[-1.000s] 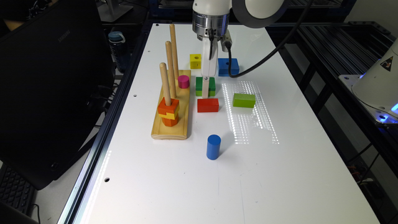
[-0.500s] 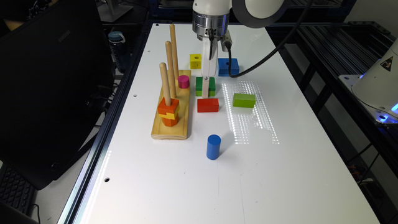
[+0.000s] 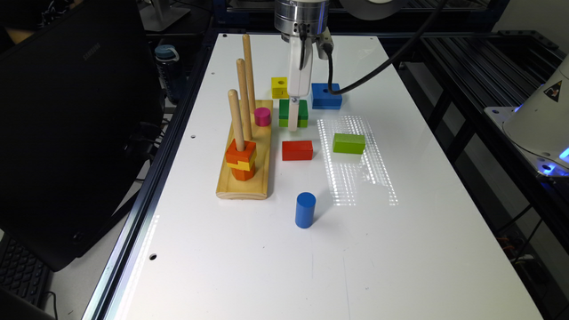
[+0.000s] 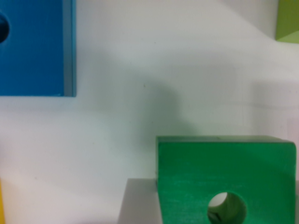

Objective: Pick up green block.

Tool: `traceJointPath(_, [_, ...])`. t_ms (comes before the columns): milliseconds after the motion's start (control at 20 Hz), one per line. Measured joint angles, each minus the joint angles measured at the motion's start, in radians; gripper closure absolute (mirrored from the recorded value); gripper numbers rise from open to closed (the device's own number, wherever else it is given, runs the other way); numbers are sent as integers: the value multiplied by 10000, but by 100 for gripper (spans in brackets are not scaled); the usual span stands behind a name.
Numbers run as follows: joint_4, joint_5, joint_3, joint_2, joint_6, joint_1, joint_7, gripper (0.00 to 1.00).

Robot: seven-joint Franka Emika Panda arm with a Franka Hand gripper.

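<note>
pincer (image 3: pixel 293 119) low at green block (image 3: pixel 303 113) | table (image 3: pixel 400 249) | pegboard (image 3: pixel 262 178), 3 pegs

High exterior overview; close downward wrist view, both sharing green block (image 3: pixel 293 113) (image 4: pixel 226 179).

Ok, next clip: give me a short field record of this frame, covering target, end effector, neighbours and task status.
target: green block, square with a round hole, held just above the white table
end effector: end effector lowered at the green block, in front of it in the exterior view
neighbours: yellow block, blue block, pink cylinder, red block, lime block
peg board: wooden peg board, orange and yellow pieces stacked
status: block just lifted
</note>
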Motion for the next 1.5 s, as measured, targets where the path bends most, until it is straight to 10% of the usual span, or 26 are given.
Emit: traceJointPath(1500, [-44,161,47,-2268,-2120,1,0,100])
